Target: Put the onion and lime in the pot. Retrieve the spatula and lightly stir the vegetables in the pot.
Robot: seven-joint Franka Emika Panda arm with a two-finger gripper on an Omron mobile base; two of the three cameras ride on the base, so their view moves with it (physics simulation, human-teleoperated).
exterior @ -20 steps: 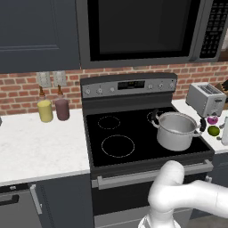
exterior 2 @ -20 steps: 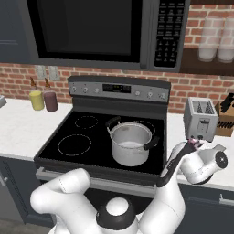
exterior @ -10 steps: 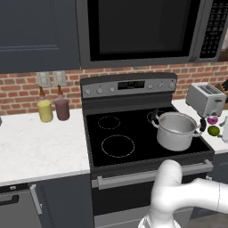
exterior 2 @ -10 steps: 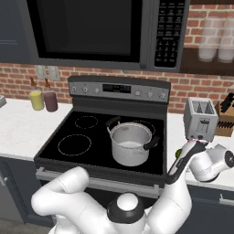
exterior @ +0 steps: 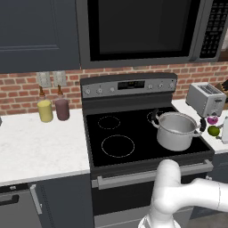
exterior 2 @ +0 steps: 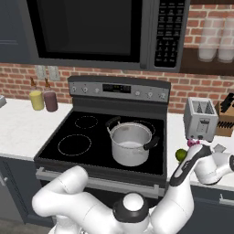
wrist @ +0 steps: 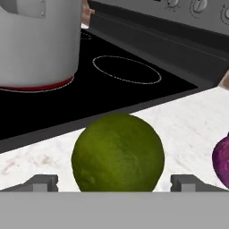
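Close-up, lime (wrist: 118, 153) between fingertips (wrist: 42, 182) — onion (wrist: 222, 161) beside

Found no readable text, label or brand; markings on microwave keypad (exterior 2: 167, 33) and stove panel (exterior 2: 118, 88) too blurred

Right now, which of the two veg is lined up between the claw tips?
The lime. In the hand view it sits centred between the open claw tips, while the onion is off at the right edge.

The white arm (exterior 2: 183, 183) reaches low to its right, fingers (wrist: 40, 182) spread wide apart.
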